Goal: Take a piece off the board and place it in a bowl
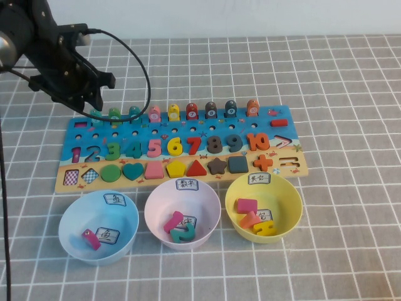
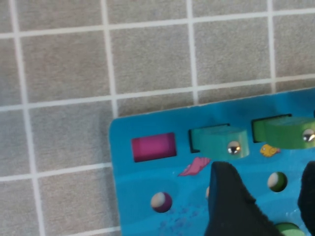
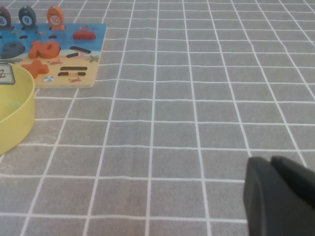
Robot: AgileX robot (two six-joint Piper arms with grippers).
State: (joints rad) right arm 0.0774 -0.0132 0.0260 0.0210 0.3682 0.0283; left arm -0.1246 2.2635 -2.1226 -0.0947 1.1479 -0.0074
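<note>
Seated upright in its slot at the far left end of the board's (image 1: 70, 133) back row: the teal fish piece (image 2: 219, 141), just beside the brighter green fish (image 2: 288, 132) and next to a pink rectangle (image 2: 153, 146). Looks light, stiff and hard, most likely painted wood with a smooth, somewhat slippery finish; not fragile. Carries a small shiny metal stud on one face. Probably best taken across its two flat sides, above the slot, then lifted straight up so as not to jam against the slot or nudge the green neighbour.

Hovers over that same corner of the board: the left hand (image 2: 268, 206), fingers (image 2: 231, 206) well apart, gripping nothing and touching nothing, the teal fish lying just ahead of the tips rather than between them. Needs, by the look of it, a short advance before closing.

Waits at the near left of the surface: the light blue bowl (image 1: 69, 213), with a pink striped fish (image 1: 91, 239) already inside.

Sits low over bare checked cloth, well apart from the board: the right hand (image 3: 280, 196); closed, holding nothing.
</note>
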